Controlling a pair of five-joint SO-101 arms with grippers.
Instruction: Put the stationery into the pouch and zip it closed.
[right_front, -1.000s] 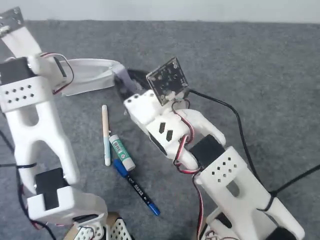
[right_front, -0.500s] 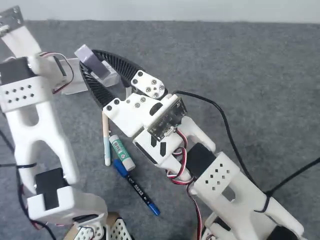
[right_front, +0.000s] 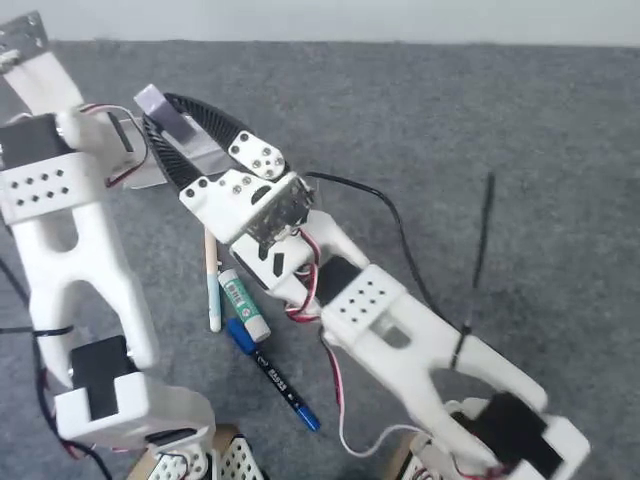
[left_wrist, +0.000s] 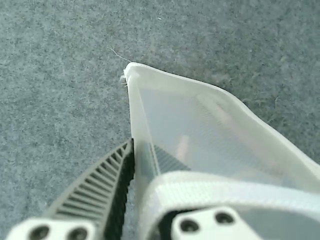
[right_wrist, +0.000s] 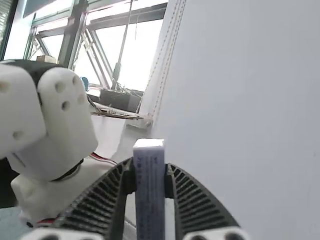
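My left gripper (left_wrist: 142, 205) is shut on the edge of a translucent white pouch (left_wrist: 210, 135), which is held up above the grey carpet. My right gripper (right_front: 168, 118) is held up beside the left arm's wrist, above the pouch area. It is shut on a small lavender eraser block (right_front: 158, 103), which stands upright between the black ribbed fingers (right_wrist: 192, 200) in the right wrist view. A cream pen (right_front: 211, 268), a green-and-white glue stick (right_front: 243, 303) and a black-and-blue marker (right_front: 276, 378) lie together on the carpet between the two arms.
The left arm's white body (right_front: 70, 230) stands along the left side, close to the pens. The right arm (right_front: 400, 340) crosses diagonally from bottom right, trailing a black cable (right_front: 400, 230). Grey carpet (right_front: 520, 150) spreads to the right.
The right arm swung left and turned its wrist over. The eraser, already held a second ago, now sticks up from its fingers near the left arm's wrist. Left arm and pens stayed put.
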